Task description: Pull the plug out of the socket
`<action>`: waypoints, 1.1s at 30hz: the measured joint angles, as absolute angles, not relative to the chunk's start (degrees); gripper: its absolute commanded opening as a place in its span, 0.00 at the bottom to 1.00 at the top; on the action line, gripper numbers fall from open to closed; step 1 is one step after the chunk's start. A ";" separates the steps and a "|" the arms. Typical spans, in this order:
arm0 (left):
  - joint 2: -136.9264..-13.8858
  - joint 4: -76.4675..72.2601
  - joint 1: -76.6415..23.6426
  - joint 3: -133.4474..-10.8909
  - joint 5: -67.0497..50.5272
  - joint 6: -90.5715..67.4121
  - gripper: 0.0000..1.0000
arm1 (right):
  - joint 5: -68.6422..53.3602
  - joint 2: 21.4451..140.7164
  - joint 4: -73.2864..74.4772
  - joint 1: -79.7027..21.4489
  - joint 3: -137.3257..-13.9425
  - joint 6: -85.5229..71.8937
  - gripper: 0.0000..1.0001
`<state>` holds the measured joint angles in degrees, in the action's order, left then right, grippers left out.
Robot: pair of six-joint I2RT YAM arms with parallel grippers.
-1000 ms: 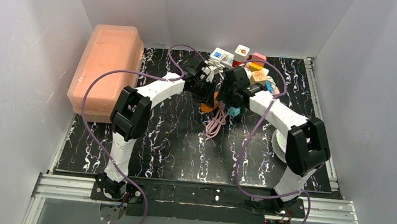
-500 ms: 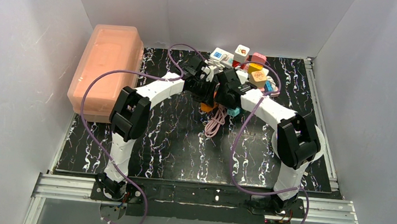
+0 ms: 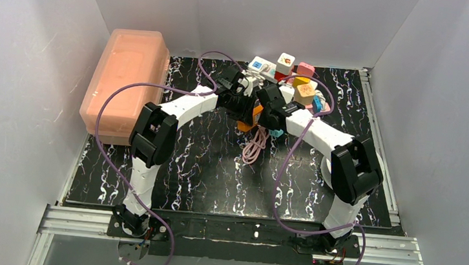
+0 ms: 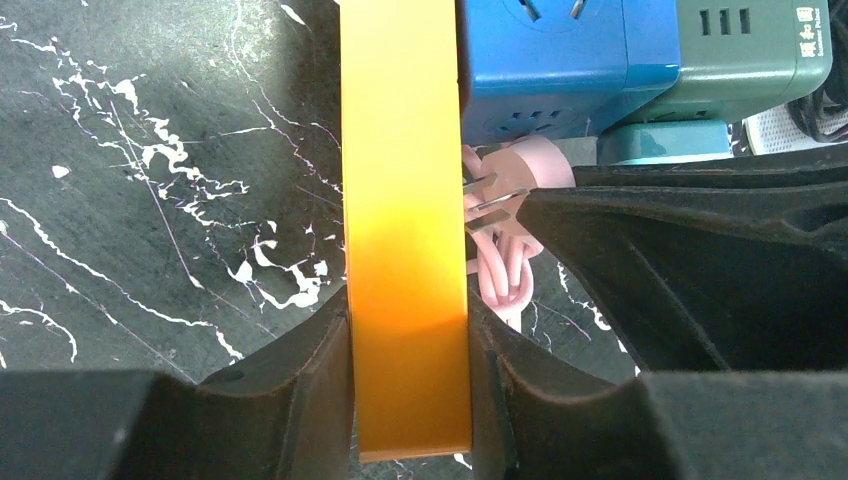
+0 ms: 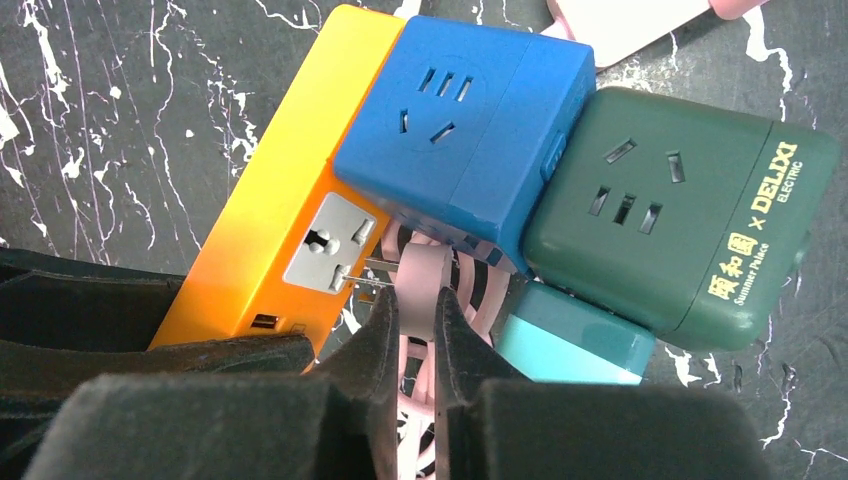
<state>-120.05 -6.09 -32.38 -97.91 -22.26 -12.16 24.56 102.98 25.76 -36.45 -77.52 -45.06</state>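
**Orange socket and pink plug, both grippers engaged**

Change from a second ago: the right arm has swung in toward the left arm, with its elbow nearer the table's middle. The right gripper (image 5: 412,305) has narrowed from wide apart to a pinch. The left arm has not shifted.

- Socket (image 4: 405,220): plain orange bar at the rear middle of the black marbled mat (image 3: 202,168). The left gripper (image 4: 408,305) is clamped across its narrow width, a finger flat against each side. No writing on the faces in view; two small marks near its lower end are too small to read.
- Outlet face (image 5: 330,245): grey, set in the socket's side, unlabelled.
- Plug (image 5: 422,275): pink and rounded, squeezed between the right gripper's two fingers. Its metal prongs (image 5: 368,270) are bared between plug and outlet, tips at the slots; their depth cannot be told.
- Pink cable (image 3: 255,144): looped on the mat just in front of the socket.
- Blue cube (image 5: 460,120): touches the socket; slots only, no text.
- Green cube (image 5: 670,210): pressed against the blue cube; printed "× DELIXI ELECTRIC", with "Summer Palace" under three Chinese characters.
- Teal block (image 5: 570,345): beneath the blue and green cubes.
- Rear cubes (image 3: 284,63): picture labels, unreadable.
- Translucent pink bin (image 3: 126,83): left of the mat.
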 measured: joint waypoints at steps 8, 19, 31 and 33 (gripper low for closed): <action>-120.05 -6.07 -32.38 -97.91 -22.26 -12.16 0.10 | 24.88 102.74 25.52 -37.04 -77.32 -43.88 0.01; -120.05 -5.06 -32.38 -97.91 -22.41 -11.94 0.10 | 30.63 94.17 21.61 -46.76 -66.22 -40.82 0.01; -119.98 -4.05 -32.38 -97.91 -22.68 -11.25 0.10 | 32.18 87.15 21.26 -54.83 -58.33 -43.38 0.08; -119.98 -3.95 -32.38 -97.91 -22.65 -11.14 0.10 | 31.94 85.97 20.73 -54.57 -56.99 -44.23 0.36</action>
